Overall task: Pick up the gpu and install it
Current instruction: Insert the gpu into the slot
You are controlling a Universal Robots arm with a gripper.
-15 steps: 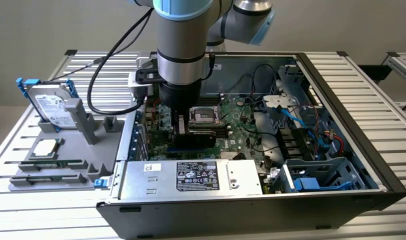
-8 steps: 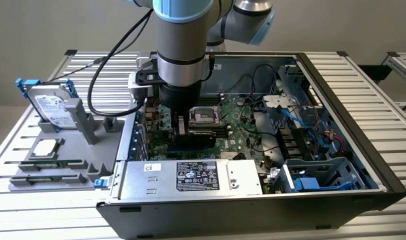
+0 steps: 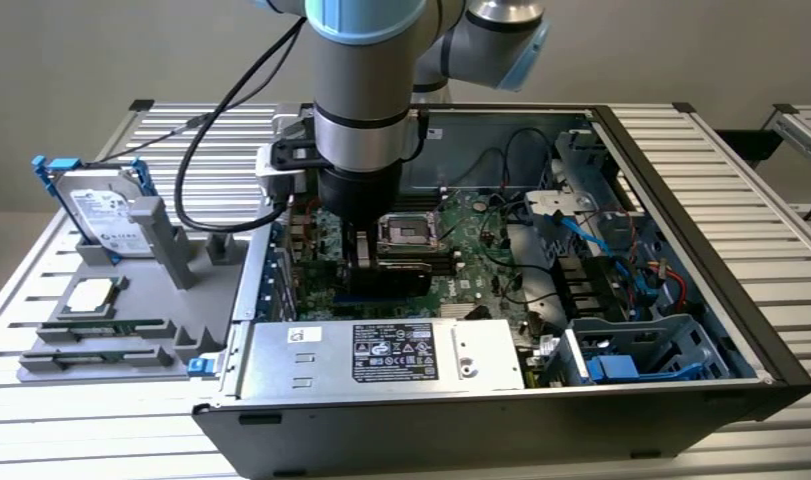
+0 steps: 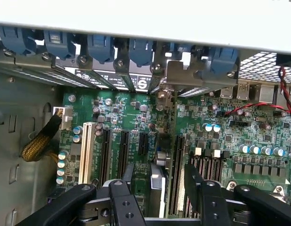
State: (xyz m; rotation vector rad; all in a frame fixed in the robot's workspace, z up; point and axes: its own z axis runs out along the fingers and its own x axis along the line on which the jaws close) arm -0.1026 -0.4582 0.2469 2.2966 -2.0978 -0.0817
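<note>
Black end effector [image 4: 158, 170] fingers [image 4: 124, 197] stood wide, clear of the gpu [image 4: 156, 186] between them; it stood upright on the motherboard [image 4: 216, 141], at seven o'clock from the CPU socket [image 3: 412, 232] in the exterior view.

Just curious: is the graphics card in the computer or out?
In: the card stands on edge on the green board, inside the open claw.

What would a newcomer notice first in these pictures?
The arm hanging into the open computer case catches the eye first. Over the green motherboard, its open fingers flank the gpu, which stands on edge. On the exterior view's left, a hard drive with blue rails stands on a grey tray.
</note>
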